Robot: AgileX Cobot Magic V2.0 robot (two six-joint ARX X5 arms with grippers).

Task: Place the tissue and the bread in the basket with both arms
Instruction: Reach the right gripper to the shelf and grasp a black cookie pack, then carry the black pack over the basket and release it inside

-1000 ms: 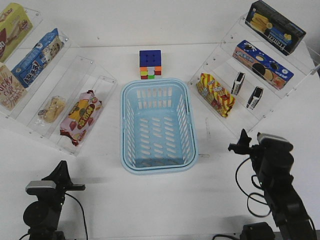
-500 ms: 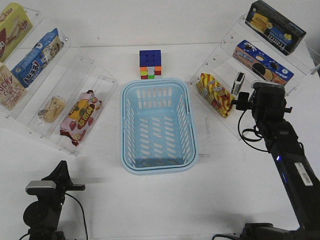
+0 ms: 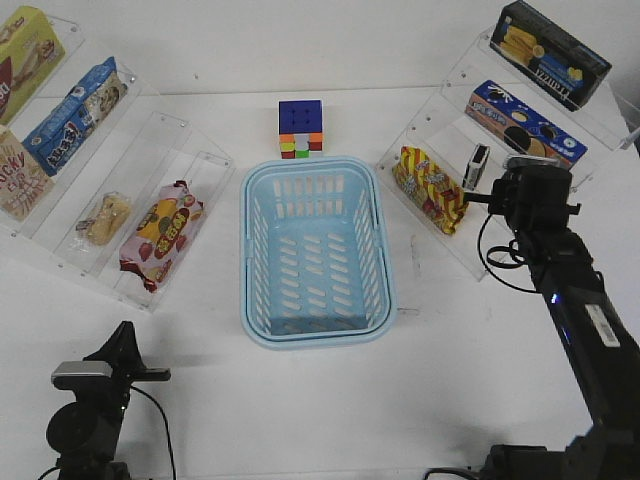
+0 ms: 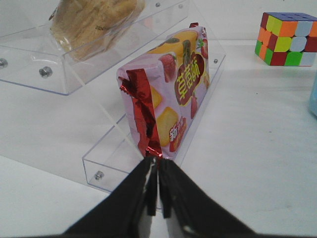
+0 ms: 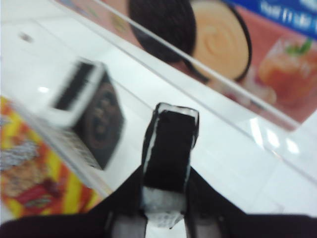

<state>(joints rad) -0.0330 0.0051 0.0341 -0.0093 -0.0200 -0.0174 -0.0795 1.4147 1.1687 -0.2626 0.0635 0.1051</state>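
Observation:
The light blue basket (image 3: 247,262) stands at the table's middle and nothing lies in it. My right gripper (image 3: 497,198) is at the right-hand clear shelf, shut on a standing black tissue pack (image 5: 170,148) with white edges. Its fingers (image 5: 200,191) press both of the pack's sides. A second tissue pack (image 3: 479,165) stands beside it and shows blurred in the right wrist view (image 5: 94,114). The bread (image 3: 105,217) lies in the left shelf, also seen in the left wrist view (image 4: 94,20). My left gripper (image 3: 122,335) is shut and empty at the front left, its tips (image 4: 157,171) pointing at the snack bag.
A red-and-pink snack bag (image 4: 168,94) lies in the left shelf's lowest tray (image 3: 160,233). A colour cube (image 3: 301,129) stands behind the basket. A yellow-red bag (image 3: 430,188) and a blue cookie box (image 3: 525,128) sit in the right shelf. More boxes fill the left shelf.
My right arm has moved from the front right up to the right shelf and now stands over the nearer tissue pack, hiding it in the front view. The left arm has not moved.

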